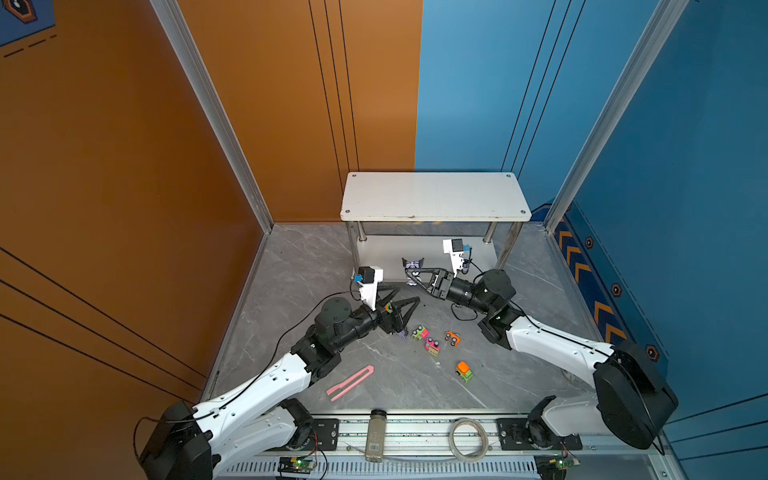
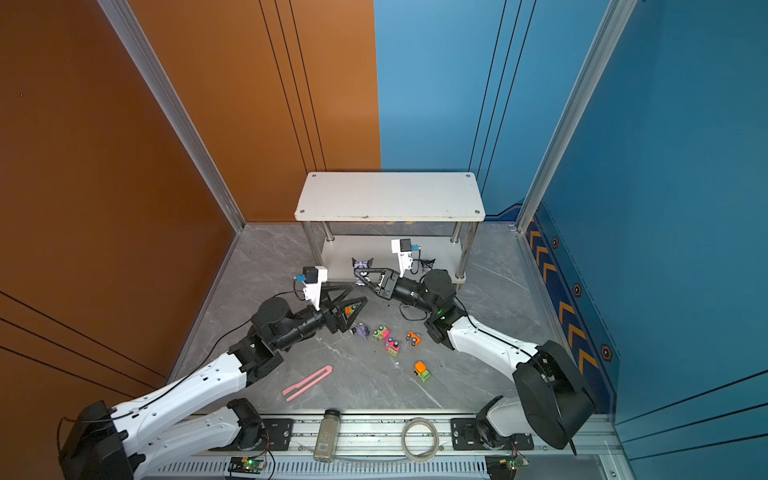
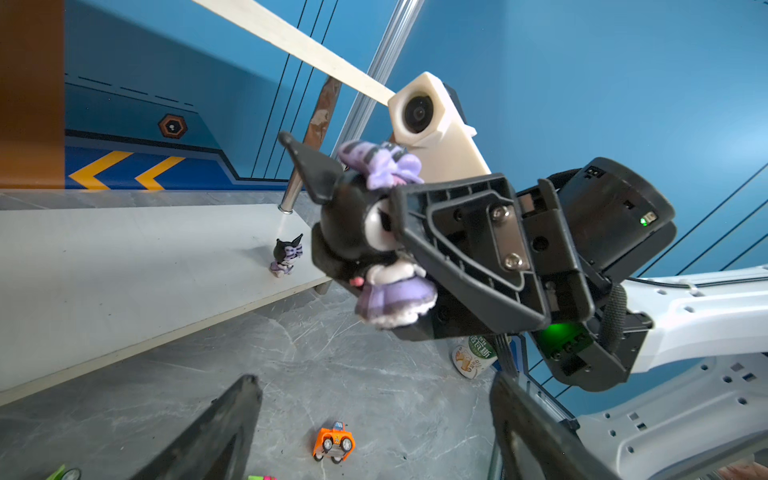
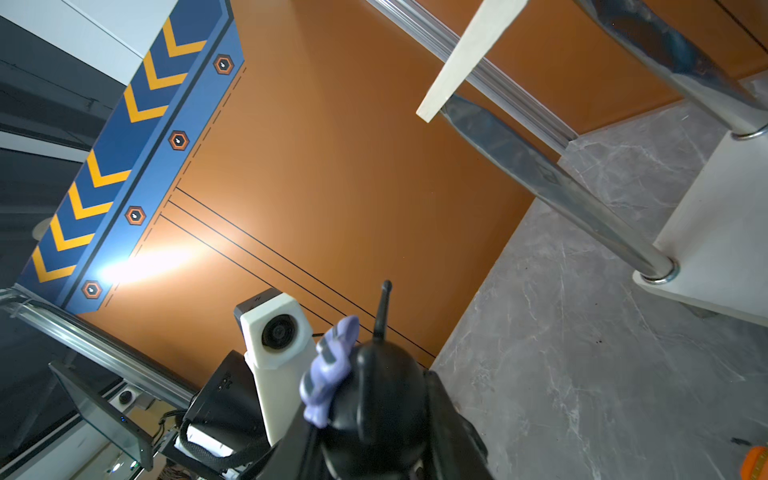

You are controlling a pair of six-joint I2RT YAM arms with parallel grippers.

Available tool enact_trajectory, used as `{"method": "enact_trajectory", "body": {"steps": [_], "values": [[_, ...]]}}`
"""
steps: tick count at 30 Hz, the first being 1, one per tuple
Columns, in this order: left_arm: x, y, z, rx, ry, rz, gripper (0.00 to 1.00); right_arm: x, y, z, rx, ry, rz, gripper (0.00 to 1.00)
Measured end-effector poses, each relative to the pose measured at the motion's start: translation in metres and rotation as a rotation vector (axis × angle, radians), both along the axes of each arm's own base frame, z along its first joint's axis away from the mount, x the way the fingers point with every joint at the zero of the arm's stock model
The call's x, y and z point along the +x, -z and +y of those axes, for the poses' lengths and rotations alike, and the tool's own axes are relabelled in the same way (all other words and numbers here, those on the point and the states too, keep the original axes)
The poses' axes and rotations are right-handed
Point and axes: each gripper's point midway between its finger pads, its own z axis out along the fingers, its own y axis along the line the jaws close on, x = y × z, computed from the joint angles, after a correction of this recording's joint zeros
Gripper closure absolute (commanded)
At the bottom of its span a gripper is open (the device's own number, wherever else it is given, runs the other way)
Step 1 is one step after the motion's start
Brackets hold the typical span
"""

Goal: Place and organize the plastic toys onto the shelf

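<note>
Both top views: bright, even overhead light, sharp throughout; soft shadow beneath the shelf [image 1: 435,195]. Right wrist view: white glare patch on the orange wall [image 4: 149,266], lower left of frame; the figurine [image 4: 374,399] close to the lens is blurred. Wrist views stretched toward edges.

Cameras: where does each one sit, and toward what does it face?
Both top views: high above the front, looking down on the grey marble table, the white two-tier shelf and both arms.
Left wrist: on the left arm, facing the right gripper shut on a purple-black pointed-eared figurine; the open left gripper shows.
Right wrist: on the right arm, facing the orange wall; its own gripper shows around that figurine.
Shared: every view shows the held figurine.
</note>
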Motion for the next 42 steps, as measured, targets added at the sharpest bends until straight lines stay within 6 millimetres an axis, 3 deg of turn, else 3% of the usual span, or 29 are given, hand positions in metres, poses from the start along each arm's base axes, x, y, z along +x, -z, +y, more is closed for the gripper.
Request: {"method": "enact_trajectory", "body": {"steps": [6, 10, 13, 23, 25, 26, 27, 28, 29, 32, 38, 42], "values": [[0.003, -0.029, -0.005, -0.083, 0.032, -0.032, 0.45, -0.003, -0.007, -0.001, 0.034, -0.013, -0.004, 1.00], [0.009, -0.036, -0.007, -0.127, 0.056, -0.021, 0.53, -0.003, -0.006, -0.002, 0.036, -0.011, -0.001, 1.00], [0.012, -0.036, -0.009, -0.153, 0.079, 0.000, 0.67, -0.002, -0.006, -0.006, 0.037, 0.003, -0.001, 1.00], [0.010, -0.049, -0.011, -0.206, 0.113, 0.002, 0.84, -0.005, -0.020, -0.014, 0.062, 0.013, -0.030, 1.00], [0.010, -0.050, -0.011, -0.209, 0.113, 0.005, 0.83, -0.005, -0.020, -0.014, 0.063, 0.015, -0.030, 1.00], [0.010, -0.050, -0.011, -0.209, 0.113, 0.005, 0.78, -0.005, -0.020, -0.014, 0.063, 0.015, -0.030, 1.00], [0.010, -0.050, -0.011, -0.210, 0.114, 0.005, 0.62, -0.005, -0.021, -0.014, 0.063, 0.015, -0.030, 1.00], [0.010, -0.050, -0.011, -0.212, 0.115, 0.006, 0.53, -0.006, -0.021, -0.014, 0.063, 0.012, -0.030, 1.00], [0.010, -0.050, -0.012, -0.209, 0.121, 0.007, 0.51, -0.006, -0.021, -0.014, 0.064, 0.013, -0.031, 1.00], [0.010, -0.050, -0.016, -0.209, 0.135, 0.013, 0.51, -0.007, -0.022, -0.014, 0.065, 0.012, -0.033, 1.00], [0.008, -0.054, -0.023, -0.214, 0.157, 0.007, 0.66, -0.005, -0.027, -0.018, 0.078, 0.038, -0.038, 1.00], [0.007, -0.049, -0.028, -0.207, 0.175, 0.024, 0.64, -0.006, -0.031, -0.020, 0.085, 0.041, -0.045, 1.00]]}}
